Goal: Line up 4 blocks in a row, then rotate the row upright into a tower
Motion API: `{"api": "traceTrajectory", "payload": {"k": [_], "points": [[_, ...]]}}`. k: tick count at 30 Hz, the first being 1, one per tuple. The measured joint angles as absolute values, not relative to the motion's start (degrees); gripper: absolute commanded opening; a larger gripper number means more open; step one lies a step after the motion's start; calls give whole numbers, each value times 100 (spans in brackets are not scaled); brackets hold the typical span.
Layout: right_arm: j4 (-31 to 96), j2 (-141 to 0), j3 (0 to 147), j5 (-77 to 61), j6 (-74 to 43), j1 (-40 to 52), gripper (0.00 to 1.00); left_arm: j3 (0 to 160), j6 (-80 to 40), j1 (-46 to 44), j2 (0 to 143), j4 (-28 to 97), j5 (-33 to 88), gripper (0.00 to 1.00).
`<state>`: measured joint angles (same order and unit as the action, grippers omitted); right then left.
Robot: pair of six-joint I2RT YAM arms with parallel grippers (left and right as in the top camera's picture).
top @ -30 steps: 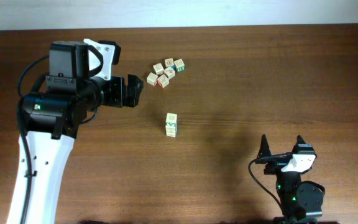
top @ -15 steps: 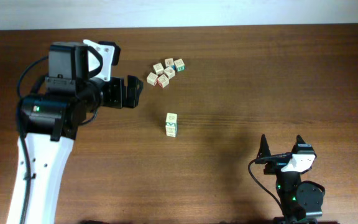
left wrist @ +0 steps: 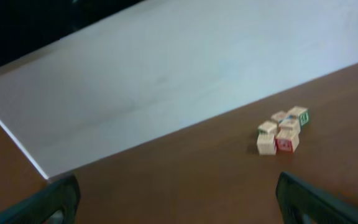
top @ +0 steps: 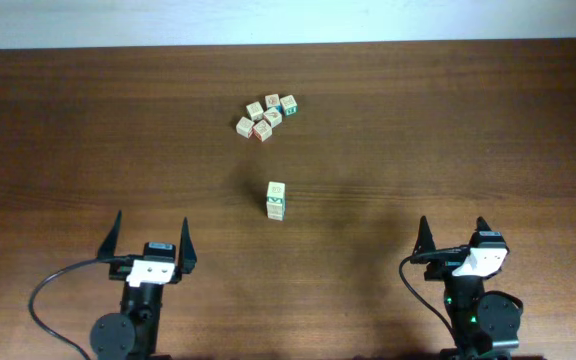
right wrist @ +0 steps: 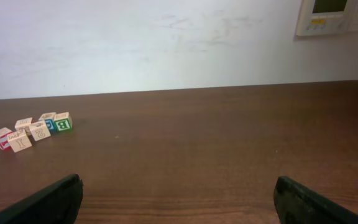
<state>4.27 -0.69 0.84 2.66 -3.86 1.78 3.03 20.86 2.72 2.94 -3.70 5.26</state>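
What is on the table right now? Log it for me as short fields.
table: brown wood
far cluster: several letter blocks packed together, at the far side
middle blocks: small separate group at mid-table, count unclear from above
left tool: open, holding nothing, at the near edge
right tool: open, holding nothing, at the near edge

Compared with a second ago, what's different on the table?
The left pincer, which hovered beside the cluster of blocks, has pulled back to the table's near edge, open and empty. The cluster, the pair of blocks mid-table and the open right pincer stayed put.
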Motion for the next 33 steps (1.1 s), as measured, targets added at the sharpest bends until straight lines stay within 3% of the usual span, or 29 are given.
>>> {"api": "traceTrajectory", "payload": {"k": [5,33], "points": [[427,-69,84,266,-388,178,98,91,2191,272,84,454,290,99],[427,-69,84,266,-384,178,98,91,2191,272,84,454,250,99]]}}
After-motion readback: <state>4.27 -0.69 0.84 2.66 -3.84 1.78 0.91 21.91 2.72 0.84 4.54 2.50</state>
